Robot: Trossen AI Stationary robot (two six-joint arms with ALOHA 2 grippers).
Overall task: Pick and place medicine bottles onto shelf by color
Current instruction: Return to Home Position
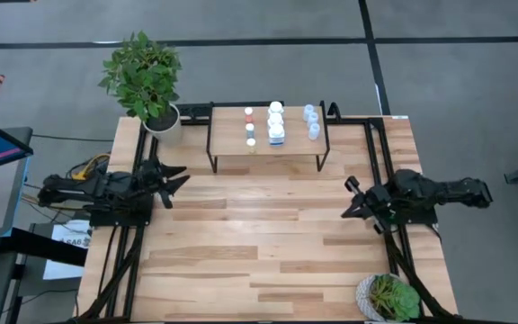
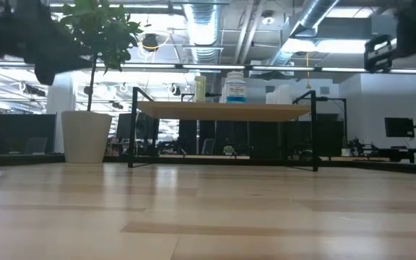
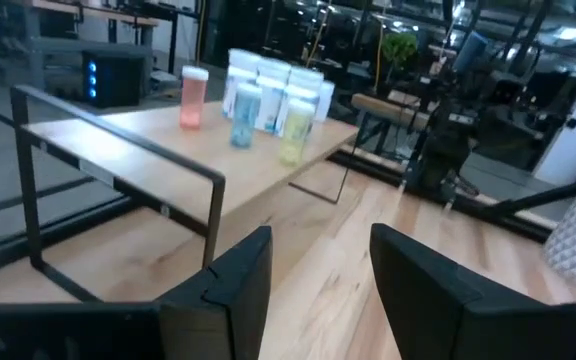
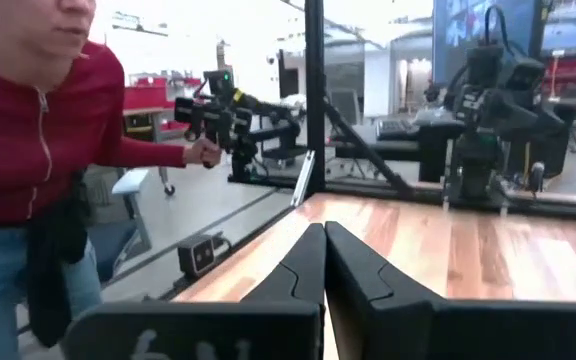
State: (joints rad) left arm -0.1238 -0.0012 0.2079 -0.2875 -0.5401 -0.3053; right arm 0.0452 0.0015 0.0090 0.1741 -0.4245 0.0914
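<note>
The shelf point(image 1: 268, 135), a low riser with a light wood top and black legs, stands at the table's far middle. Several medicine bottles stand upright on its top in three short rows: small red, blue and yellow ones with white caps point(image 1: 249, 126), chunkier white ones point(image 1: 276, 121), pale blue ones point(image 1: 311, 120). They also show in the left wrist view point(image 3: 268, 100) and the low view point(image 2: 235, 88). My left gripper point(image 1: 180, 180) is open and empty, above the table's left side. My right gripper point(image 1: 349, 198) is shut and empty, above the right side.
A potted plant in a white pot point(image 1: 156, 112) stands at the far left corner, beside the shelf. A small plant in a pale pot point(image 1: 389, 297) stands at the near right corner. A person in a red top point(image 4: 38, 150) stands beyond the table's edge in the right wrist view.
</note>
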